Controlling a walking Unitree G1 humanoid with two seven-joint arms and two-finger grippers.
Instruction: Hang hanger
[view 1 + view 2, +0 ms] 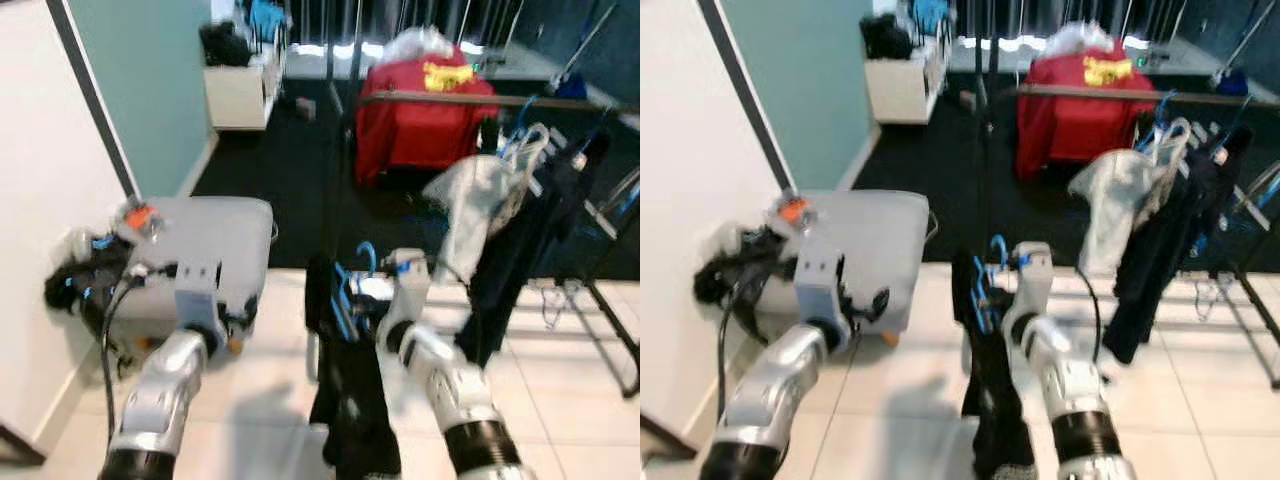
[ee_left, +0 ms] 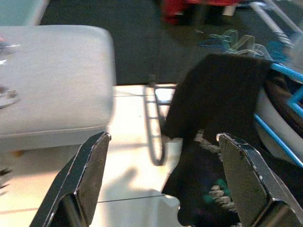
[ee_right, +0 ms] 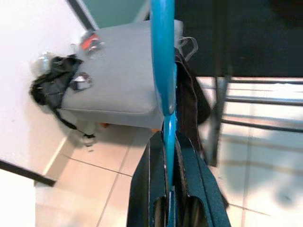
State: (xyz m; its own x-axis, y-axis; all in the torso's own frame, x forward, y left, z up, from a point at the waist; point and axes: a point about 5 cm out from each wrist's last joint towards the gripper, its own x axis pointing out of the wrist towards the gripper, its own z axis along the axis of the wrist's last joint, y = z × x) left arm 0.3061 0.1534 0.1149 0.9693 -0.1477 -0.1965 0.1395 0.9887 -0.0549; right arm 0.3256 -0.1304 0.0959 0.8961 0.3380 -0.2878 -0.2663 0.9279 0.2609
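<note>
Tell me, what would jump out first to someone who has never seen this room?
Probably the blue hanger draped with a black garment, pinched in the right gripper at the centre, jaws closed on it. Behind, a red cloth covers something beside a clothes rack hung with dark clothes. To the left sits a grey ottoman, with the left gripper open near it.

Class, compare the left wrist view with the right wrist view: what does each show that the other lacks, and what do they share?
Left wrist only: the left hand, open and holding nothing, with a dark garment draped ahead of it.
Right wrist only: the right hand shut on a blue hanger, and a black bundle by the wall.
Both: the grey ottoman and the tiled floor.
</note>
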